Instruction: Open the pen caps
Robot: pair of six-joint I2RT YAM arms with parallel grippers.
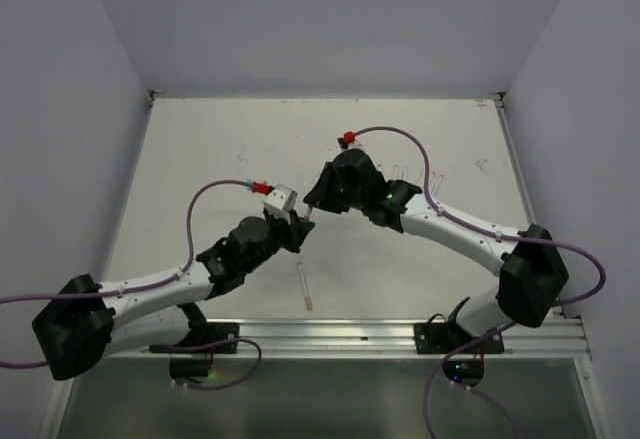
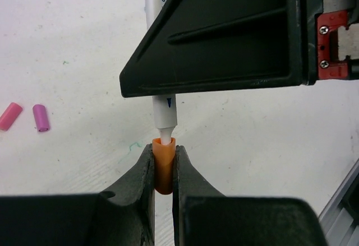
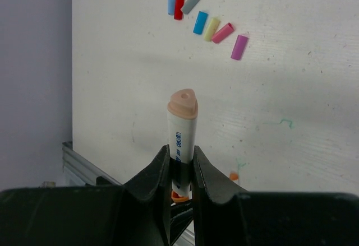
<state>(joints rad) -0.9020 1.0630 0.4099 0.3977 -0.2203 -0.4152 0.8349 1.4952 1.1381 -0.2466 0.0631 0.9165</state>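
Cap-pull step on one pen (image 3: 182, 128), held in the air between the arms. Left gripper (image 2: 163, 155) pinches the orange cap (image 2: 164, 173); right gripper (image 3: 181, 165) clamps the white barrel. Pen tip sits just at the cap mouth — looks nearly free. Next: pull straight apart along the pen axis — no sideways bend.

There are seven loose caps (image 3: 200, 23), one orange cap (image 2: 164, 165), one gripped pen (image 3: 182, 128), one lying pen (image 1: 307, 287), and several more pens (image 1: 412, 172).
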